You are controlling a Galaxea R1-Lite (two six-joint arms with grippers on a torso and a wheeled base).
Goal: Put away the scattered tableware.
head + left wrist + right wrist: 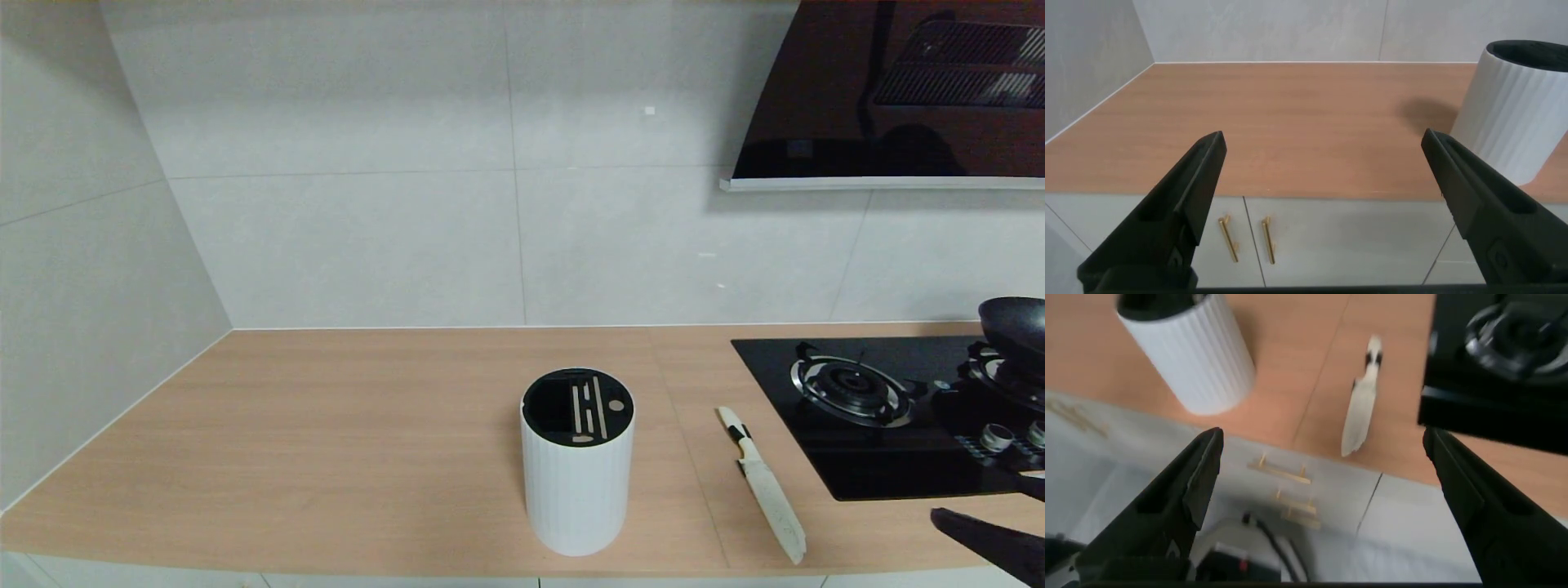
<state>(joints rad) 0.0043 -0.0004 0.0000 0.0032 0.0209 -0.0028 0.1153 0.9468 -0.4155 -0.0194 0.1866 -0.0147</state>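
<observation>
A white ribbed holder [577, 465] with a black slotted top stands near the front edge of the wooden counter [367, 433]. To its right a cream-bladed knife [762, 481] lies flat, its tip toward the counter's front edge. My right gripper [1319, 498] hangs open in front of the counter edge, with the knife [1362, 398] and holder [1192, 351] beyond it; one of its dark fingers [992, 543] shows at the lower right of the head view. My left gripper [1323, 204] is open, off the counter's front edge, left of the holder [1515, 106].
A black gas hob [882, 408] with burners and knobs [996, 437] lies right of the knife. A dark pan [1016, 322] sits on the far right burner. A range hood [890, 98] hangs above. Cabinet doors with gold handles [1245, 238] are below the counter. Walls close the left and back.
</observation>
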